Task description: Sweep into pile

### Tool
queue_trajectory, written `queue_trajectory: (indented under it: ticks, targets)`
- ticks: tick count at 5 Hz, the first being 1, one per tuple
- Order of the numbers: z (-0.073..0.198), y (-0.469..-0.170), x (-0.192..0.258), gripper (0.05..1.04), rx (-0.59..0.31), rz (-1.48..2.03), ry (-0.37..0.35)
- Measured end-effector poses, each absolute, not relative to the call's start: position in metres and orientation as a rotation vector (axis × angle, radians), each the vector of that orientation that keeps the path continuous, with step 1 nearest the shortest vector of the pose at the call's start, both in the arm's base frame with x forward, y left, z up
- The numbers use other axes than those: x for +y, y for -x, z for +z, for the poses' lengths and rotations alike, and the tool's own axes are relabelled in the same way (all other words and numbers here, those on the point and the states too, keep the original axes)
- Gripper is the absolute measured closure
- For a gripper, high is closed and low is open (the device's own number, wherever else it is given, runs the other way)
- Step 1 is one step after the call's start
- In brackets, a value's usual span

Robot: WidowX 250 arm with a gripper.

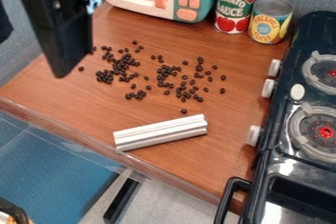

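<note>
Beans (181, 79), dark, numerous: scattered mid-counter (85, 104) in loose clusters, right of and below the pincer (60, 53) in view. Pincer: at upper left; whether apart or together cannot be told. Step: gathering, seemingly unstarted. Next: white ridged bar (161, 132), probable sweeper, to be gripped and set beside outlying beans.
</note>
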State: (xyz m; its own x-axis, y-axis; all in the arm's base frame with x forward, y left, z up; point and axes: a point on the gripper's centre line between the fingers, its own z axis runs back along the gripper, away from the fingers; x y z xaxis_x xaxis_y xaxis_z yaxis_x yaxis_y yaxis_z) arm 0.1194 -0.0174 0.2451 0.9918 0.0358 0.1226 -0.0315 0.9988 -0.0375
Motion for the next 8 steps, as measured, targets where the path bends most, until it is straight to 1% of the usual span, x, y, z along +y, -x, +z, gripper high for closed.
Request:
queue_trajectory:
  ticks: [1, 2, 3, 4, 5, 6, 7, 8]
  targets:
    - [0.241, -0.120, -0.018, 0.077, -0.117, 0.019, 0.037]
    - [0.208, -0.144, -0.004, 0.077, -0.134, -0.096, 0.028]
    - [0.168, -0.166, 0.003, 0.077, -0.179, -0.266, -0.011]
    - [0.137, -0.185, 0.009, 0.077, -0.243, -0.448, -0.051]
    - [0.102, -0.204, 0.013, 0.077, -0.277, -0.610, -0.068]
    - [0.080, -0.223, 0.009, 0.077, -0.262, -0.678, -0.060]
    - [0.074, -0.246, 0.003, 0.077, -0.263, -0.712, -0.054]
    - [0.061, -0.261, -0.002, 0.077, -0.244, -0.736, -0.064]
